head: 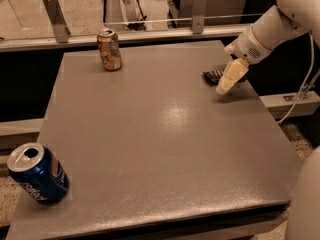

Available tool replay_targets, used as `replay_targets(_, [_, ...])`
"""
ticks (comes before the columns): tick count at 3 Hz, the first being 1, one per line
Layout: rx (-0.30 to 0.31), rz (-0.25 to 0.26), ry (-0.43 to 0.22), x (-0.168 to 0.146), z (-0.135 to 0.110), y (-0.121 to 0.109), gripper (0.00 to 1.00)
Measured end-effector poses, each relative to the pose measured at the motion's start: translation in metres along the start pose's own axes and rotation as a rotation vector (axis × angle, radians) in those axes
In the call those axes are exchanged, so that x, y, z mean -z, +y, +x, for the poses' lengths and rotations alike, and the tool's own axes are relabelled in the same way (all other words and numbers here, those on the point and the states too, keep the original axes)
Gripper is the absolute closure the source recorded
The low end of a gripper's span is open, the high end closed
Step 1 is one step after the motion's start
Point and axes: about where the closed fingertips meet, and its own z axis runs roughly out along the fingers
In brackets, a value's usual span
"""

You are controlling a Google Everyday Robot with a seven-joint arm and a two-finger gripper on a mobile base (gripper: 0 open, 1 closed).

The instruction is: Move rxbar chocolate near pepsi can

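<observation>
The rxbar chocolate (212, 75), a flat black bar with white lettering, lies near the table's far right edge, and only its left end shows. My gripper (226, 82) points down right over it and hides the rest of the bar. Whether it touches the bar I cannot tell. The pepsi can (38, 173), dark blue with a silver top, stands tilted at the table's near left corner, far from the bar and the gripper.
A brown-gold can (109, 49) stands at the far left of the grey table (160, 134). A metal rail with posts (55, 17) runs behind the table. A white cable (305, 91) hangs at the right, beyond the table's edge.
</observation>
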Motion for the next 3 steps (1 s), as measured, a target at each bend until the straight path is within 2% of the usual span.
replay_targets(1, [-0.034, -0.013, 0.008, -0.0123, 0.0051, -0.0096, 0.18])
replay_targets(2, [-0.058, -0.021, 0.012, -0.0157, 0.0095, -0.0125, 0.41])
replay_targets(3, [-0.059, -0.021, -0.006, -0.0085, 0.0026, -0.0134, 0.65])
